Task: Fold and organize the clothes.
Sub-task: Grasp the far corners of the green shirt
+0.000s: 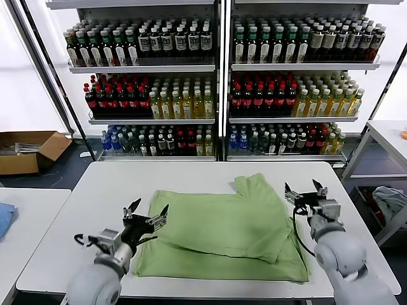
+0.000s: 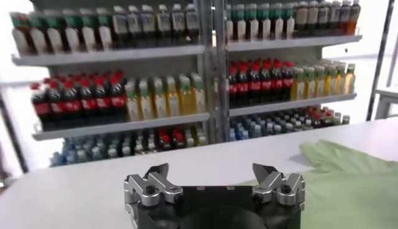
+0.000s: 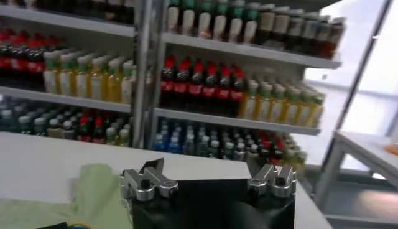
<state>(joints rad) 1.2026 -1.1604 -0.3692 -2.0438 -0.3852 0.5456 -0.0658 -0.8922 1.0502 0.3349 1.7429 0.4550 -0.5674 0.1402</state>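
Head view: green shirt (image 1: 222,229) lies between left end effector (image 1: 147,217) and right end effector (image 1: 305,192); both spread, empty.

Bare white table (image 1: 95,190) left and behind green shirt (image 1: 222,229), bottle shelves (image 1: 216,82) blocking far side

shirt (image 1: 222,229): light green | table (image 1: 95,190): white | end effectors: black, silver
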